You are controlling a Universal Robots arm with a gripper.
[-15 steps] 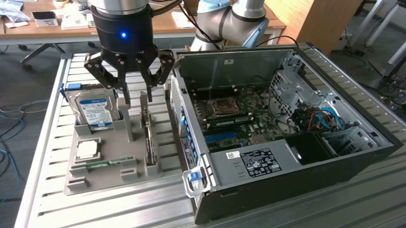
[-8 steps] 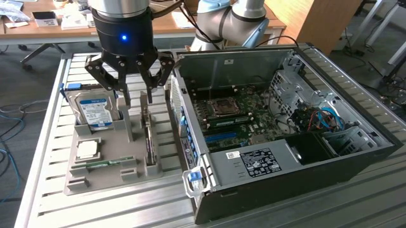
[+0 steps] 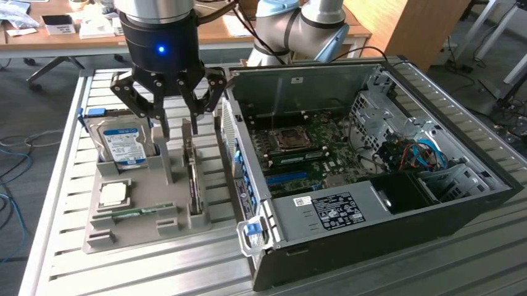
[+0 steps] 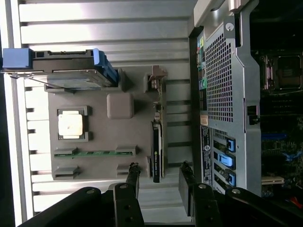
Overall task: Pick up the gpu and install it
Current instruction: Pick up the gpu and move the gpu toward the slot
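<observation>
The gpu (image 4: 156, 146) is parked on its edge in a slot of the gray holder tray (image 4: 97, 137), on the side of the tray closest to the computer case (image 4: 227, 94). The wrist view only gets it edge-on, so it's a thin dark strip with a sliver of green board and the silver bracket (image 4: 155, 80) at one end. I can't really make out the cooler face. In the exterior view the card is just a narrow upright blade, and its far end is partly behind the gripper's fingers (image 3: 200, 105).

The gripper (image 3: 181, 126) hangs right over the card, jaws partly open with nothing between them. As far as I can tell it isn't touching the card. In the wrist view the two dark fingers sit one on each side of the card's line and are cut off at the frame edge.

Other stuff in the tray:
- the hard drive (image 3: 123, 145) with a blue label, propped up in its pocket
- a CPU (image 3: 113, 194) lying flat
- a memory stick (image 3: 136, 211) in a groove

The tray sits on a slatted metal table (image 3: 66, 259). The case lies open with the motherboard (image 3: 305, 154) showing, though the slots are too small to read.
</observation>
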